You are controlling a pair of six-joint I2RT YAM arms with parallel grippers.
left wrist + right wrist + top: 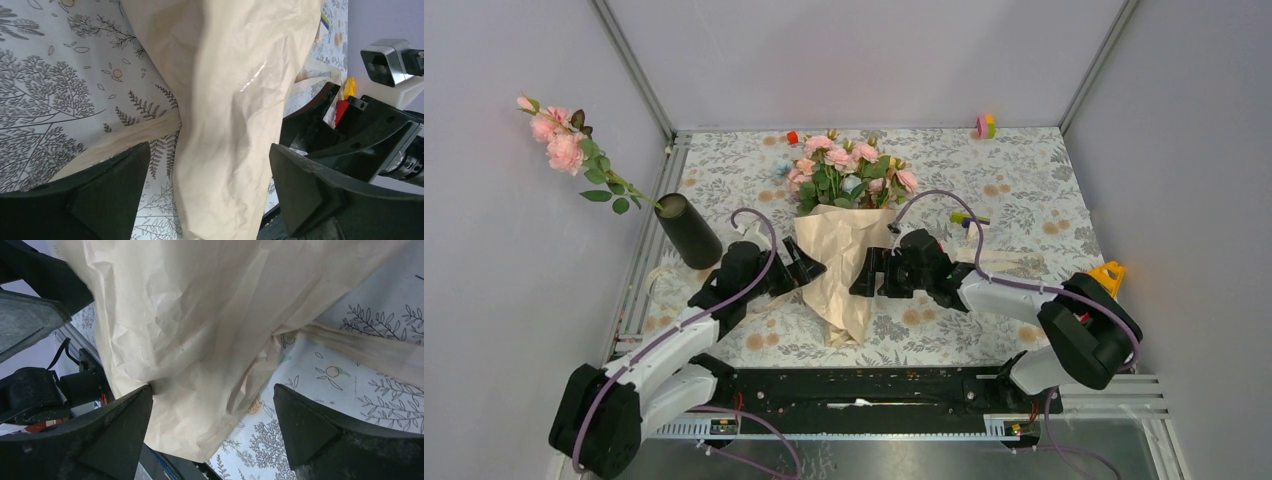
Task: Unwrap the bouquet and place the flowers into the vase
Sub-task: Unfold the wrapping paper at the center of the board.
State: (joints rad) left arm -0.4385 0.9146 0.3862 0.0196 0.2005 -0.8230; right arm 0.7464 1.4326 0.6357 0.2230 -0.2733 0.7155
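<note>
The bouquet lies mid-table, its crinkled beige paper cone (839, 270) pointing at the near edge. Pink flowers (849, 172) with green leaves spill out at the far end. My left gripper (807, 268) is at the cone's left side and my right gripper (870, 273) at its right, both open. In the left wrist view the paper (235, 125) runs between the spread fingers (115, 187) without touching either. In the right wrist view the paper (190, 330) brushes one finger (117, 430). A cream ribbon (372, 354) trails off. The black vase (688, 230) stands far left, holding one pink flower stem (564, 148).
Small coloured toy blocks lie at the back (984, 126), (792, 137) and right of the bouquet (969, 218). A yellow piece (1107, 275) sits at the right edge. Grey walls close the table in. A black rail (854, 390) runs along the near edge.
</note>
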